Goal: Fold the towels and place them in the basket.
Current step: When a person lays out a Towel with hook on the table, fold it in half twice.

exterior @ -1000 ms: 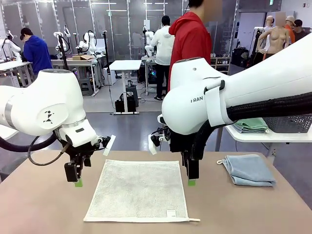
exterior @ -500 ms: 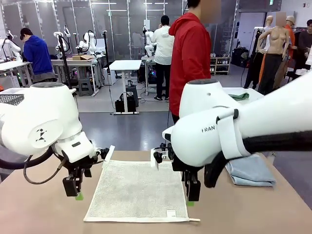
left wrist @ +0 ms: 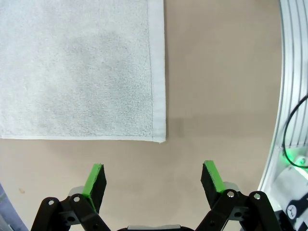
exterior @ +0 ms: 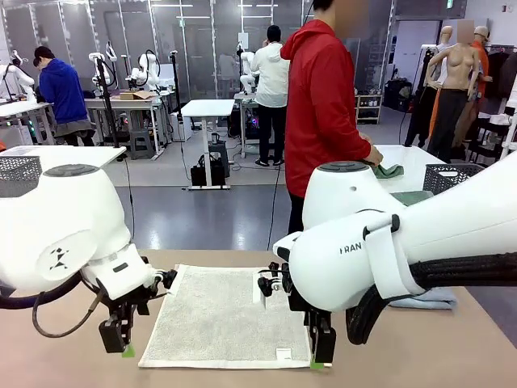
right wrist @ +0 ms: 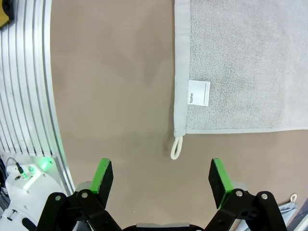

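The left claw [exterior: 123, 347] stands with its green-padded fingers wide apart and nothing between them. It is low over the bare brown bench [exterior: 452, 356], just beside the near left corner of the cream-white terry towel [exterior: 222, 315]. In the left wrist view, this claw [left wrist: 153, 180] points at the bench [left wrist: 216, 72]. The hemmed corner of the towel [left wrist: 77, 67] lies a little ahead of the gap between its fingers, apart from both pads. The fingertips do not touch the bench.

The right claw [exterior: 319, 356] is also spread wide and grips nothing. It is low at the towel's near right corner. In the right wrist view, the claw [right wrist: 163, 180] faces the bare bench [right wrist: 115, 72], with the towel [right wrist: 245, 62] ahead and to one side. A small white corner loop [right wrist: 176, 147] hangs off the towel's corner just ahead of the open fingers, touching neither. A white sewn label [right wrist: 198, 92] printed "Name" sits on the hem near that corner and also shows in the front view [exterior: 283, 353].

The cream-white towel lies flat and unfolded in the middle of the bench, between the two arms. The pale blue-grey towel [exterior: 432, 301] lies folded on the bench's right side, well apart from the cream one and largely hidden behind the right arm. A person in a red hooded top [exterior: 323, 105] stands beyond the far edge of the bench.
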You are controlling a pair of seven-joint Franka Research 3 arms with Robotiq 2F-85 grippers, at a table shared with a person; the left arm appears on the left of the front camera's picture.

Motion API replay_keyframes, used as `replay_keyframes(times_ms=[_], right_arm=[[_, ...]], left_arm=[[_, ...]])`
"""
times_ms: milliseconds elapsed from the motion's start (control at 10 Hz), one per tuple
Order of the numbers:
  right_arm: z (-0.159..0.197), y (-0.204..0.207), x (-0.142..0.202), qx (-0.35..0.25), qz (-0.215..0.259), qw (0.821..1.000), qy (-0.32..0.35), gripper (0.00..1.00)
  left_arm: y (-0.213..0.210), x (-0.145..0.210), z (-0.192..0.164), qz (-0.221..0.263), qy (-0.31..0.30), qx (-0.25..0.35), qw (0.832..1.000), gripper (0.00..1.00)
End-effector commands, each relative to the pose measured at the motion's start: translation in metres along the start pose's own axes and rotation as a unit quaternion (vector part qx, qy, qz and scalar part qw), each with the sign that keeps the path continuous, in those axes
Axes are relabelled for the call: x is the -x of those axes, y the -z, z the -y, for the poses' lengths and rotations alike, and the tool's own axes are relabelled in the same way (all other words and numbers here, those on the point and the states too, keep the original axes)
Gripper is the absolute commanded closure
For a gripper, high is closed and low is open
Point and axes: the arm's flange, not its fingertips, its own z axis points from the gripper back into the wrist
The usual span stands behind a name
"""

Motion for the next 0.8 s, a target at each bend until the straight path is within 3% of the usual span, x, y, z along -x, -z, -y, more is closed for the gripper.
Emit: replay_keyframes(times_ms=[0,700], right_arm=[[0.002,0.014,-0.003,-0.001,0.005,1.0,0.019,0.0],[0.026,0.052,0.003,-0.013,-0.003,0.999,0.029,0.0]], left_arm=[[0.018,0.002,0.001,0.02,-0.001,-0.011,1.0,0.0],[0.053,0.005,-0.014,0.018,-0.014,0.011,1.0,0.0]])
